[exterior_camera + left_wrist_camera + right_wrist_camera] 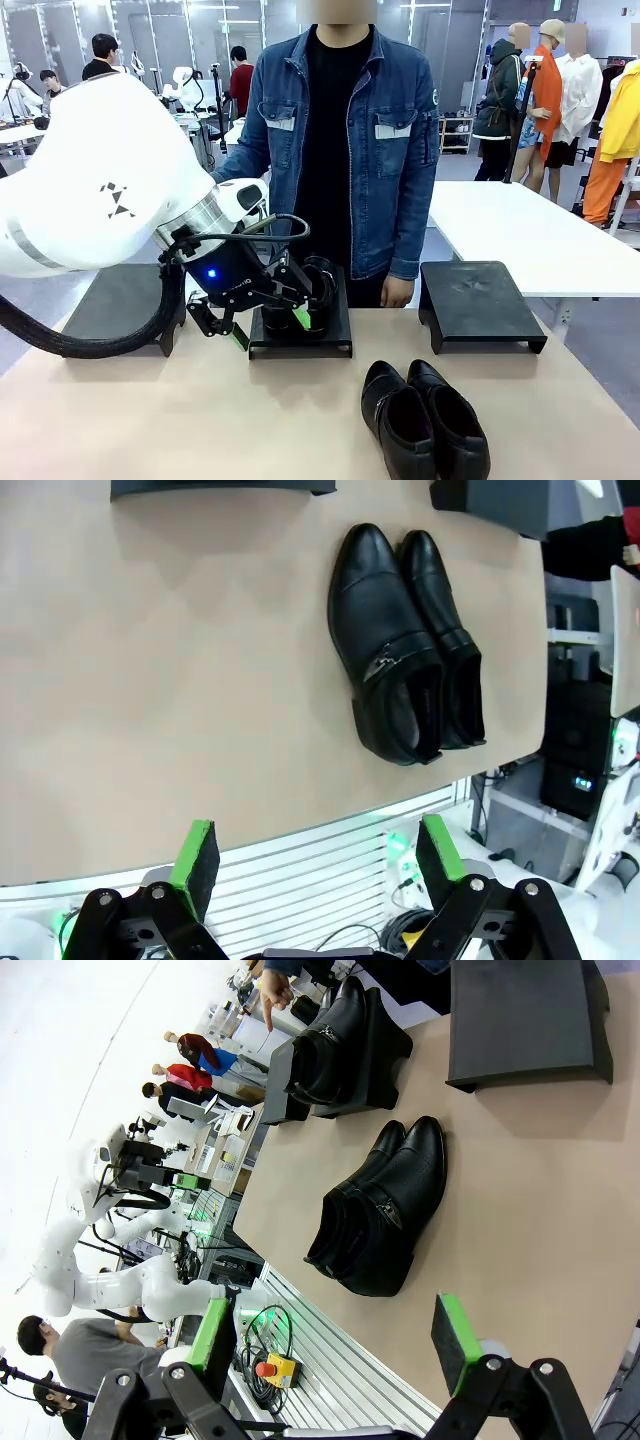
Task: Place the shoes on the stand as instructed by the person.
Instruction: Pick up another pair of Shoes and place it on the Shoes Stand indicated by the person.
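The left arm (110, 180) blocks the left stand (120, 295); the right stand (478, 300) (top bare) is free to reach, past the shoe pair (425, 420) before it.

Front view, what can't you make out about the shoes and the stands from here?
- Far pair of shoes, front view: mostly hidden by the left gripper in front of it.
- Near pair of shoes, front view: heel ends cut off by the bottom edge.
- Left stand, front view: its right part covered by the left arm.
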Robot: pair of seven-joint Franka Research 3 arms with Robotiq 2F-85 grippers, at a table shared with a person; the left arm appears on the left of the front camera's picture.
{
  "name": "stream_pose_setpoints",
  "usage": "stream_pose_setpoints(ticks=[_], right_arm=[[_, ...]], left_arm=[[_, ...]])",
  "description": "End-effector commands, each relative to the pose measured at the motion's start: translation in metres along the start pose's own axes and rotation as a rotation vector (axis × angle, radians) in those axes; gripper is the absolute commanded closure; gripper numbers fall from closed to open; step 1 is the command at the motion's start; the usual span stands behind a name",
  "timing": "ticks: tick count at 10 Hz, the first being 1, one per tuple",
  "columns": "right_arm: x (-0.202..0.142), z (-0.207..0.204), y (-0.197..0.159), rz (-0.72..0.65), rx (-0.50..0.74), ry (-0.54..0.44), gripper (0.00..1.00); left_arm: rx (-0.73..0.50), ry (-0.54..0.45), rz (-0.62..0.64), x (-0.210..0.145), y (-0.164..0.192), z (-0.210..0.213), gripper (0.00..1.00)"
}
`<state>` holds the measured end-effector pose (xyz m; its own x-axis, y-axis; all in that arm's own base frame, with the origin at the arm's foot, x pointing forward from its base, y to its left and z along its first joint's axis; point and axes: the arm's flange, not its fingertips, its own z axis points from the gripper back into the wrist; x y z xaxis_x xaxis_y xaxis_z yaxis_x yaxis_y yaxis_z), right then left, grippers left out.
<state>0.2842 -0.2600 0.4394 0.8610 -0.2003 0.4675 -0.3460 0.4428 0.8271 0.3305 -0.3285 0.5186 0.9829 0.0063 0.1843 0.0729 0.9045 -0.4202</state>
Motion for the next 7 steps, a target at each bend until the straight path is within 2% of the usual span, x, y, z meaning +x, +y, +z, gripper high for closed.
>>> stream_pose_setpoints(ticks=[1,3,5,7], right_arm=[[0.000,0.001,0.001,0.007,0.009,-0.011,0.00],[0.000,0.001,0.001,0.007,0.009,-0.011,0.00],[0.000,0.001,0.001,0.007,0.009,-0.011,0.00],[0.000,0.001,0.001,0.007,0.009,-0.011,0.00]], left_arm=[[0.016,-0.025,0.011,-0.003,0.000,-0.002,0.00],[-0.003,0.001,0.000,0.000,0.000,0.001,0.00],[0.089,0.012,-0.060,-0.002,-0.048,0.009,0.00],[0.199,0.064,-0.028,0.002,-0.105,0.001,0.00]])
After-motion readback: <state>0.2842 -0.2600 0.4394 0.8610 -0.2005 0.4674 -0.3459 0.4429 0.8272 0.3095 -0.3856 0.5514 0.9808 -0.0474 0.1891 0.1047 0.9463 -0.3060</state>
